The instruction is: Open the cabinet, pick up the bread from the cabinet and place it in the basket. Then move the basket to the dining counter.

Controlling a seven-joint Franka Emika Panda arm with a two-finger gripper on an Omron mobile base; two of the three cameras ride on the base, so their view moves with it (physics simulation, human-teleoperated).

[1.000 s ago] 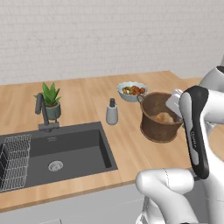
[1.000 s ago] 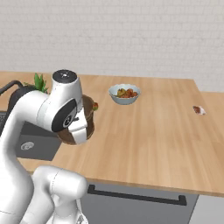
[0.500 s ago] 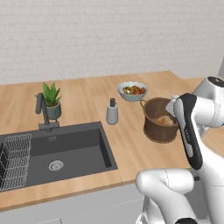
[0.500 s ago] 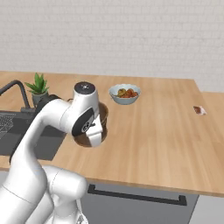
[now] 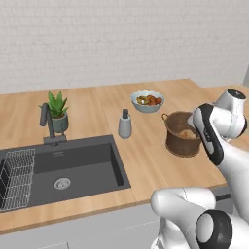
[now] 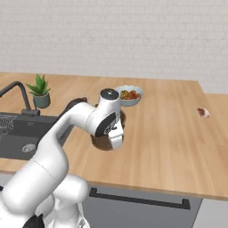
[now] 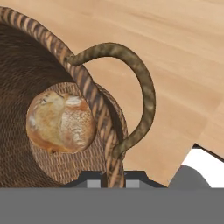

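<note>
bread [image 7: 60, 121], round, crusty golden-brown

Bread [image 7: 60, 121] lies inside the upright basket [image 5: 181, 141] (brown, woven) held above the dining counter [image 5: 146, 160].

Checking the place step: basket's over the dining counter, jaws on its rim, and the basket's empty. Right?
Not quite. The basket isn't empty: the hand view shows the bread lying on its bottom. The rest holds: the basket is over the dining counter, right of the sink, and the jaws are closed on its rim beside a loop handle.
</note>
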